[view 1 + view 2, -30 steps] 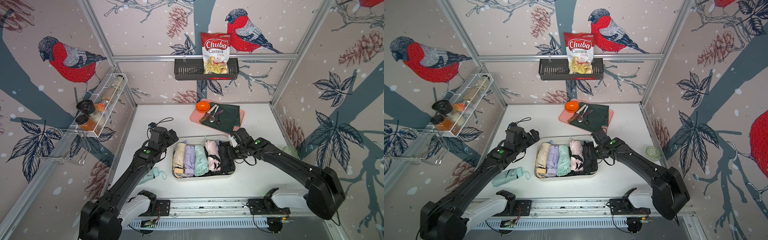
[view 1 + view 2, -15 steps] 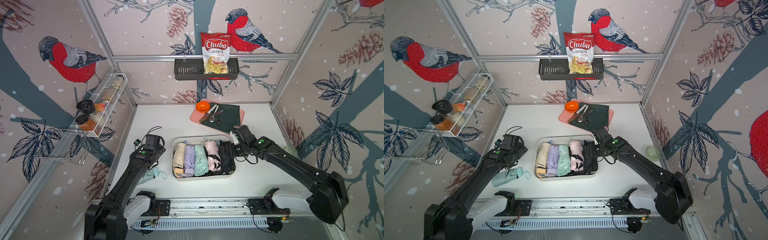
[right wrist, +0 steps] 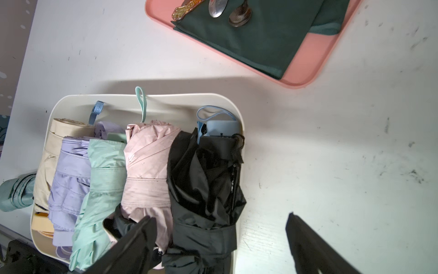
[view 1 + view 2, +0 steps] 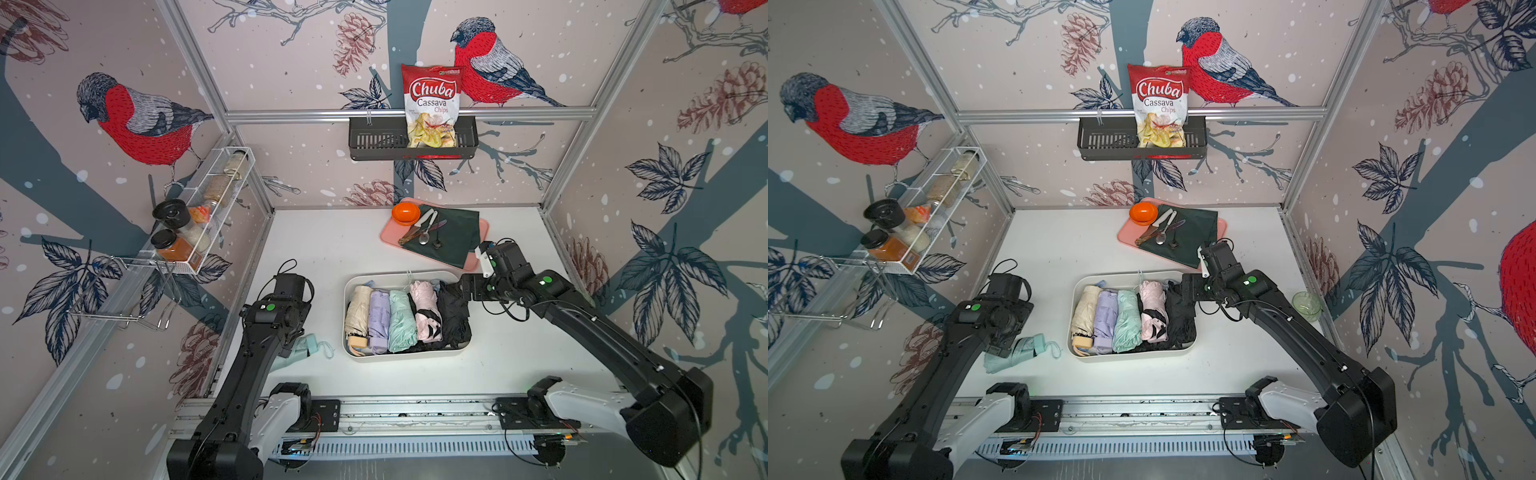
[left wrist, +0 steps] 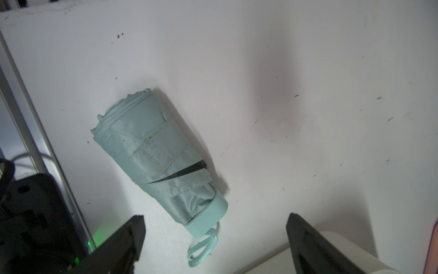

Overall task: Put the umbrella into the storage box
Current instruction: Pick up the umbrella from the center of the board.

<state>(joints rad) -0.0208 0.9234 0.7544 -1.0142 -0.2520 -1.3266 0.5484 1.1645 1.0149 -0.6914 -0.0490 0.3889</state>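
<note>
— Teal fabric umbrella, folded, strap-wrapped, hard cap one end: on the table beside the storage box, left-arm side, untouched.
— What changed?
— Right gripper has let go: jaws apart over the crumpled black umbrella, now lying at the box's right-arm end. Left gripper has swung off the cream plastic box, spread wide above the teal one. Likely next in.
</note>
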